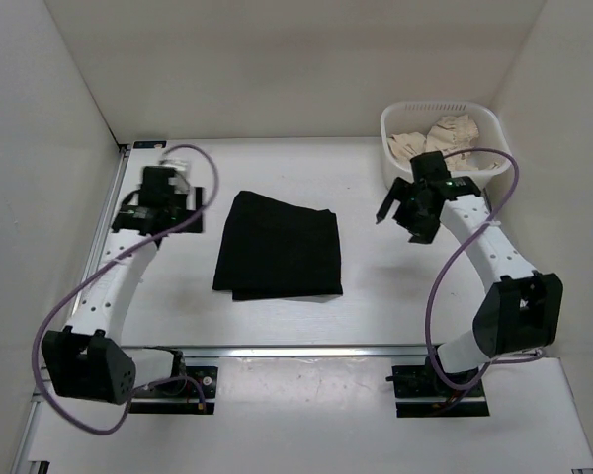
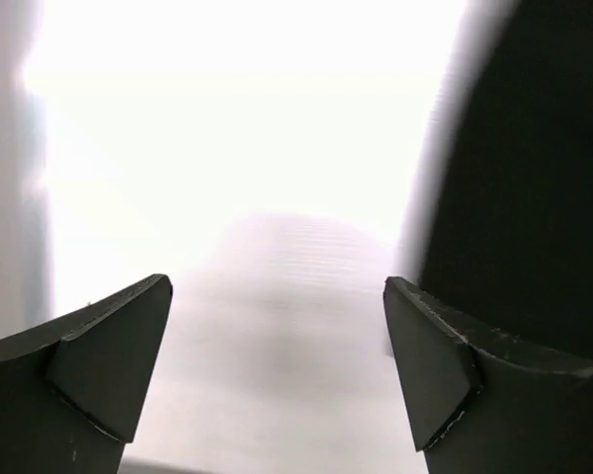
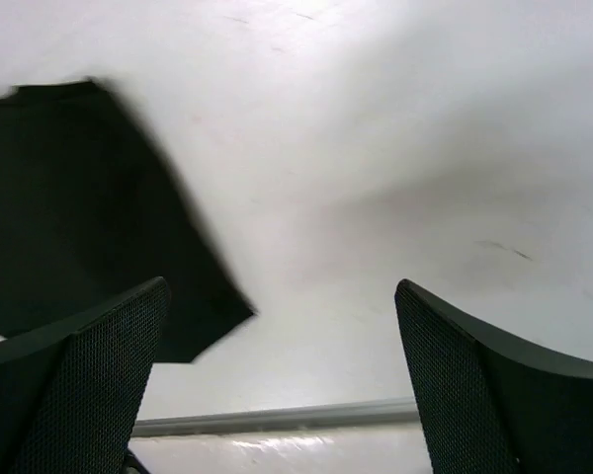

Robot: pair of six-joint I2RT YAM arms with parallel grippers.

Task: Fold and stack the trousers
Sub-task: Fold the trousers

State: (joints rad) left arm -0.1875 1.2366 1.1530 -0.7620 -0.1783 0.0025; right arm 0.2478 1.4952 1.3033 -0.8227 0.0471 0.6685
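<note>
**Top external view**
- Left claw (image 1: 162, 188): its jaws are standing wide apart and gripping nothing. It is hovering over the white table (image 1: 376, 296).
- Right claw (image 1: 401, 223): its jaws are also spreading wide and carrying nothing.
- Trousers (image 1: 279, 247): black and folded into a rough square, these are lying flat on the table between the two claws. They are lying just to the right of the left claw and well apart from the right claw, on its left. Neither claw is touching them.
- Basket (image 1: 390, 123): white, this is sitting just beyond the right claw and is holding pale cloths (image 1: 445, 136).

**Left wrist view**
- Left claw (image 2: 277, 365): both fingers (image 2: 99, 365) are showing at the lower corners with bright bare table between them, so the jaws are gaping wide.
- Trousers (image 2: 524, 178): these are showing as a dark blurred mass ahead of the right-hand finger and outside the gap.

**Right wrist view**
- Right claw (image 3: 282, 375): the jaws are standing wide over mostly bare table, with nothing held between them.
- Trousers (image 3: 69, 217): these are lying ahead of the left-hand finger, one corner showing in the gap.
- Rail (image 3: 277, 418): a metal strip is running across the table between the fingers, close to their bases.
</note>
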